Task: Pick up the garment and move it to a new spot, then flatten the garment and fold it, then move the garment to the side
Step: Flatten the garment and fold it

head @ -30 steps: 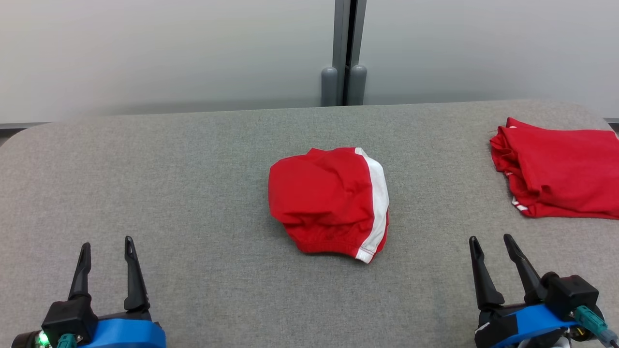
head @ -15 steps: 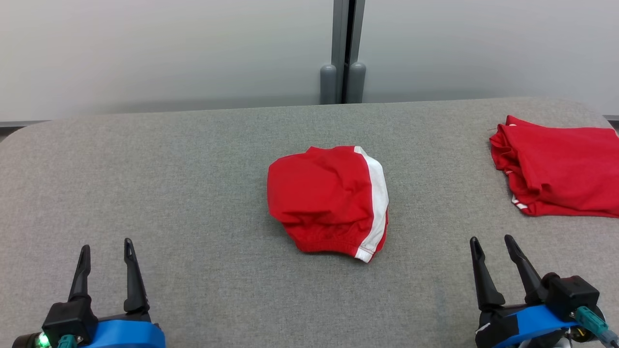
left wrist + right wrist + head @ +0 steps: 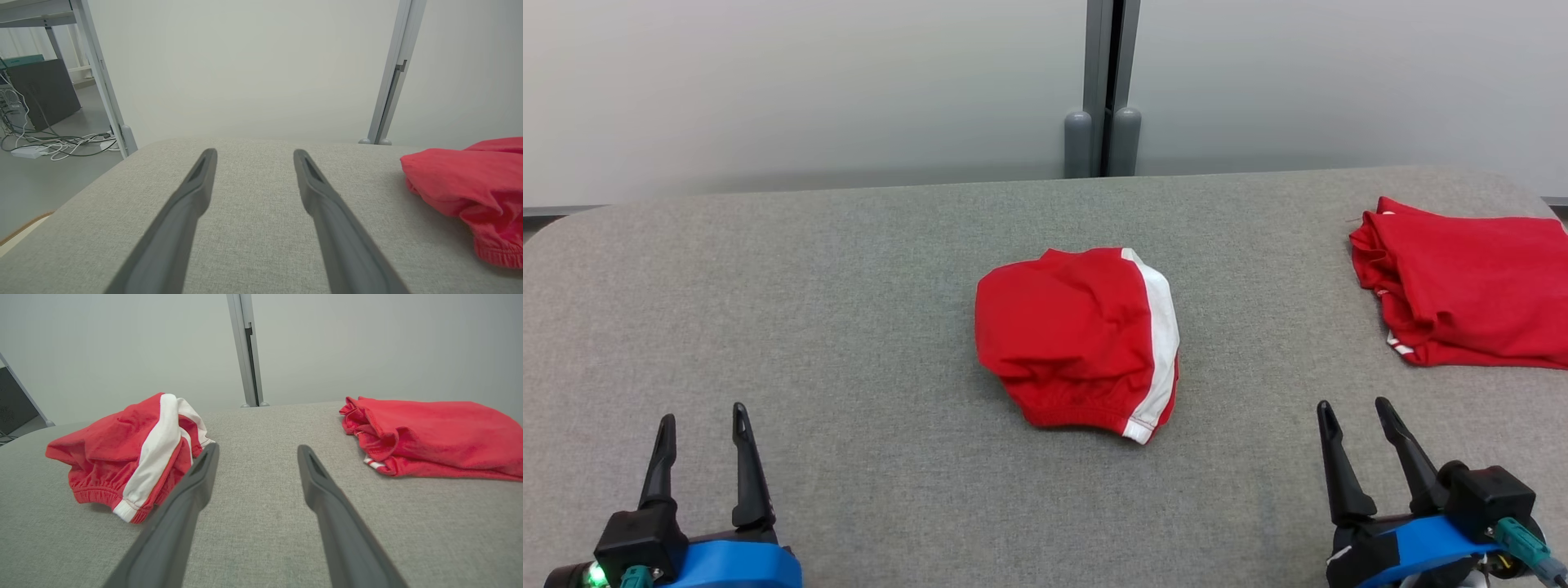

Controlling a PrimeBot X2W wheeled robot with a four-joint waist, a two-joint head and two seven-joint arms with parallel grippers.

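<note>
The garment (image 3: 1078,343) lies in a rumpled mound at the middle of the table (image 3: 849,269), touched by neither arm. The left gripper (image 3: 703,412) hovers at 8 o'clock from it and the right gripper (image 3: 1353,404) at 4 o'clock. Both have their fingers spread wide with nothing between them, and both are well apart from the cloth. The step in hand is judged to be the first one, the pick-up, and it is not yet begun.

To do it well, aim for an edge that gives something to bite. The gathered waistband (image 3: 1074,412) runs along the mound's 6 o'clock side, nearest the robot. It looks thicker than the smooth cloth on top, so it should hold better in a pinch. The white stripe (image 3: 1164,327) down the 3 o'clock side marks the end closest to the right gripper, which has the shorter reach.

Come in low, one finger over the hem and one under it, without digging into the table's cloth cover. Close fully before lifting, since a shallow nip may slip off. Lift until the garment hangs clear, so it does not drag.

A second red pile (image 3: 1462,286) lies at 3 o'clock by the table's edge. Keep the new spot well apart from it so the two do not get mixed.
</note>
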